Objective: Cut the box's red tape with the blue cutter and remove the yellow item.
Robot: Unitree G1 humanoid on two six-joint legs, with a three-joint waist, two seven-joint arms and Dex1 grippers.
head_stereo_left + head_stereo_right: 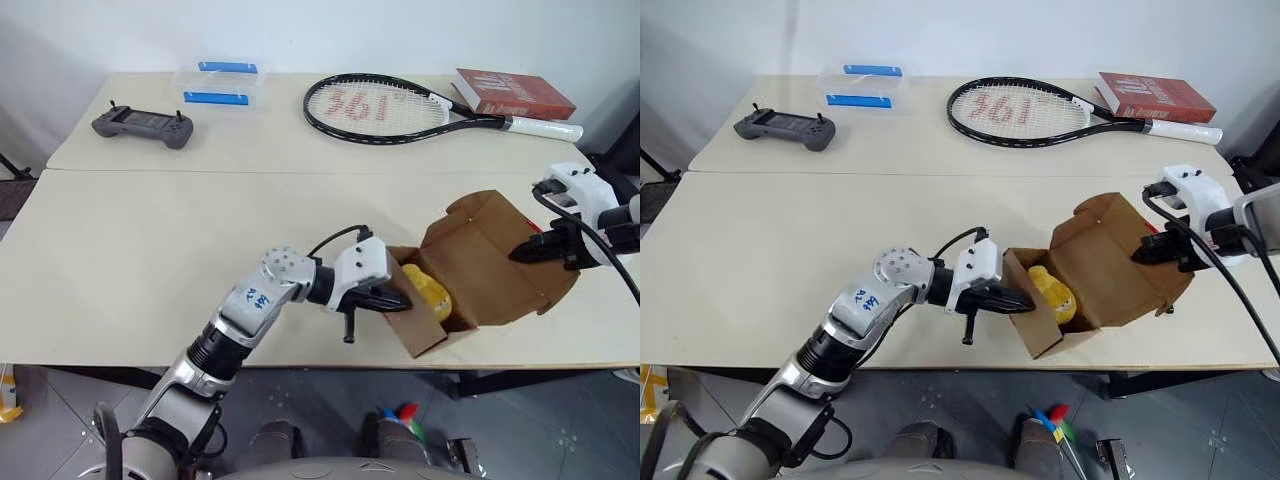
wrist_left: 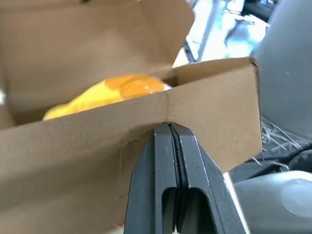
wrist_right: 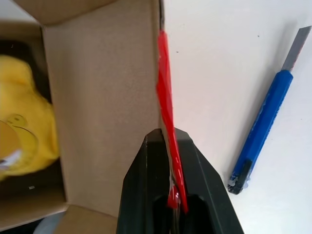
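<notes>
The brown box (image 1: 490,260) stands open near the table's front edge, at the right. Inside lies the yellow item (image 1: 430,290), which the left wrist view also shows as a yellow item (image 2: 107,92) behind the cardboard wall. My left gripper (image 1: 398,300) is shut, its tips against the box's near-left wall. My right gripper (image 3: 168,134) is shut on the edge of a raised flap, with the red tape (image 3: 165,102) running along that edge and in between the fingers. The blue cutter (image 3: 265,131) lies loose on the table beside the box, blade out.
At the table's far side lie a tennis racket (image 1: 380,105), a red book (image 1: 515,93), a clear container with blue clips (image 1: 220,83) and a grey game controller (image 1: 143,124). The box sits close to the front edge (image 1: 300,362).
</notes>
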